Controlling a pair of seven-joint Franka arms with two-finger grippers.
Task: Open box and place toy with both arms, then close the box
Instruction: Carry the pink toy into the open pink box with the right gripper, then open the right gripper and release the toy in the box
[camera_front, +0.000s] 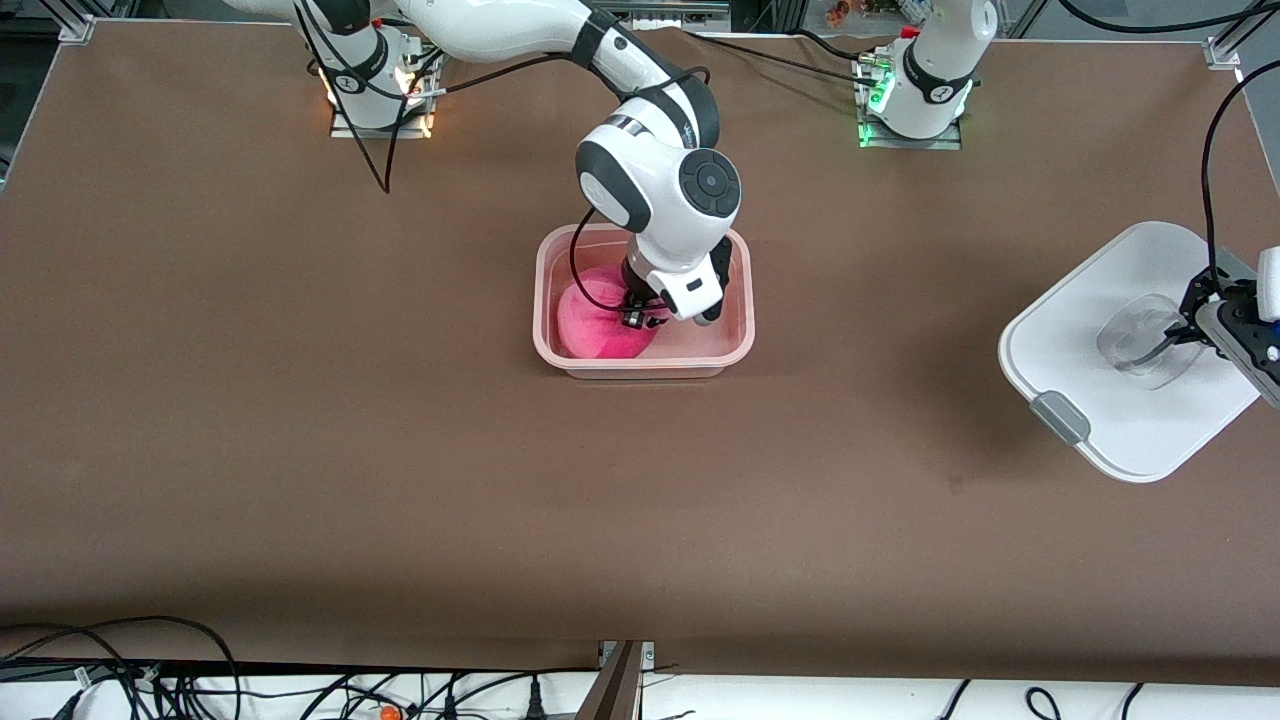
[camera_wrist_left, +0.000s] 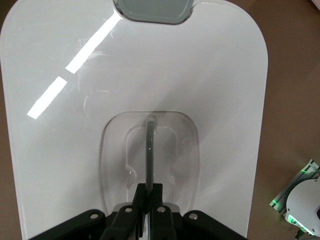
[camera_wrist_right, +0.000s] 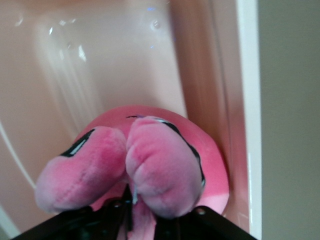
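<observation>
The box (camera_front: 742, 300), a pinkish translucent tub, stands open at the table's middle. The bright pink toy (camera_front: 595, 322) lies inside it, at the end toward the right arm. My right gripper (camera_front: 637, 316) reaches down into the tub and is opening to let go of the toy; in the right wrist view the gripper (camera_wrist_right: 131, 200) is at the plush below two paler ears (camera_wrist_right: 160, 167). The white lid (camera_front: 1090, 340) is at the left arm's end of the table. My left gripper (camera_front: 1183, 330) is shut on its clear handle (camera_wrist_left: 149, 145), as the left wrist view (camera_wrist_left: 149, 187) shows.
A grey clip (camera_front: 1060, 417) sits on the lid's edge nearer the front camera, and one shows in the left wrist view (camera_wrist_left: 152, 10). The arm bases (camera_front: 915, 110) stand along the table's edge farthest from the front camera. Cables hang past the near edge.
</observation>
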